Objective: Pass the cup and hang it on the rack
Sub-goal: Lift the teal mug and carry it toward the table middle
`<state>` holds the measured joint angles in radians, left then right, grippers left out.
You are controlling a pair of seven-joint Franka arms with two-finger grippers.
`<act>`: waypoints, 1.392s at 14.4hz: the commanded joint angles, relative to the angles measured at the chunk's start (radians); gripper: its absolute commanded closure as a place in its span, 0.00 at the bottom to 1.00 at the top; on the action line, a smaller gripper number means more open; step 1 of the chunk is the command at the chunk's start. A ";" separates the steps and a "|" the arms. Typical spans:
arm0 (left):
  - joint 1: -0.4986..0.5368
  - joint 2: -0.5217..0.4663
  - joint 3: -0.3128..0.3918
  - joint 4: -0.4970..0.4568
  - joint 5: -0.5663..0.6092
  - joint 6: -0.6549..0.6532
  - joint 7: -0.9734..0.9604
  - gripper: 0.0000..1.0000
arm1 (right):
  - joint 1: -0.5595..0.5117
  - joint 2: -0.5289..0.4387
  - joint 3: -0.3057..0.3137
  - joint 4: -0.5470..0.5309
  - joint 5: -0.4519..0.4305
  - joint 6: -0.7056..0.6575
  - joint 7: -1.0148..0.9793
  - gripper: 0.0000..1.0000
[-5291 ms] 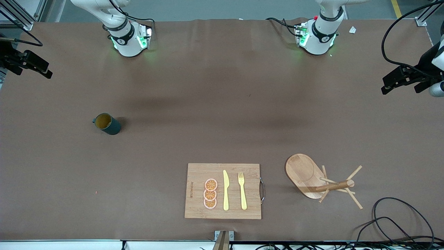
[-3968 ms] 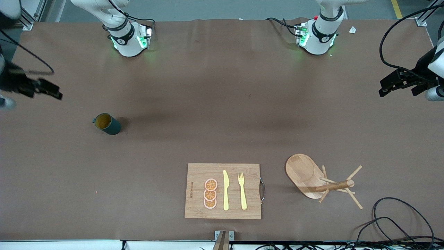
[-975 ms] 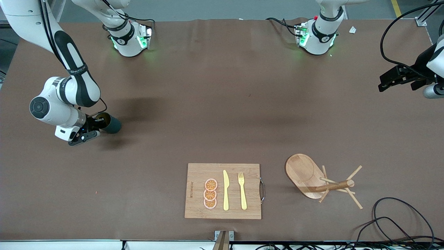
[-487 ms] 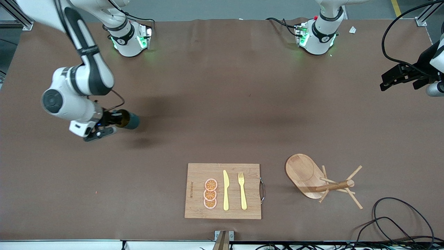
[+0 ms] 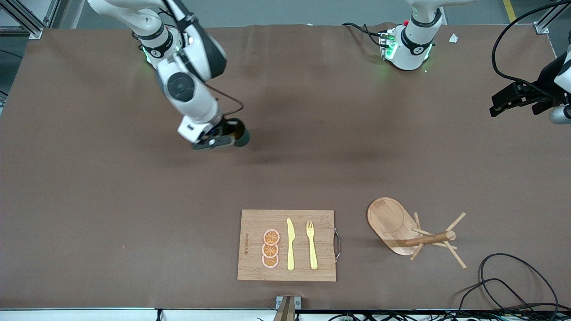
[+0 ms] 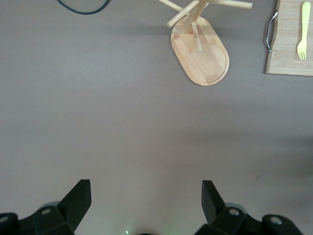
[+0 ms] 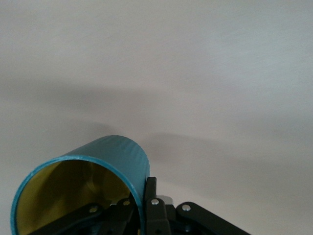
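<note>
The teal-green cup with its yellowish inside hangs in the air over the bare table between the right arm's base and the cutting board. My right gripper is shut on its rim. In the right wrist view the cup is upright, and my right gripper pinches its wall with one finger inside and one outside. The handle is hidden. The wooden rack stands toward the left arm's end, near the front camera. My left gripper waits open, high over that end, and its wrist view shows the rack below.
A bamboo cutting board lies beside the rack, carrying orange slices, a yellow knife and a yellow fork. Black cables coil at the table corner near the rack. The board's edge shows in the left wrist view.
My right gripper closed on the cup where it stood, lifted it and carried it toward the table's middle and the arms' bases. The left arm has barely moved.
</note>
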<state>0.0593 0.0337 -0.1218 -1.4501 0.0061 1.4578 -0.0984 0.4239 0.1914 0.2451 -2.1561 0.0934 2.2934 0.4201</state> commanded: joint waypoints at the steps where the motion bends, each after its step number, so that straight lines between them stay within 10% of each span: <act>1: 0.016 0.002 -0.001 0.016 0.008 -0.019 0.011 0.00 | 0.097 0.104 -0.012 0.102 -0.074 0.001 0.122 1.00; 6: 0.024 0.000 -0.001 0.014 0.008 -0.020 0.009 0.00 | 0.170 0.279 -0.010 0.255 -0.207 0.003 0.313 1.00; 20: 0.024 0.000 0.007 0.016 0.008 -0.020 -0.004 0.00 | 0.202 0.345 -0.020 0.254 -0.237 0.132 0.371 1.00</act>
<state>0.0804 0.0336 -0.1139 -1.4460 0.0061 1.4544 -0.0989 0.6077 0.5099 0.2313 -1.9154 -0.1038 2.4023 0.7480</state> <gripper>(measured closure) 0.000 0.960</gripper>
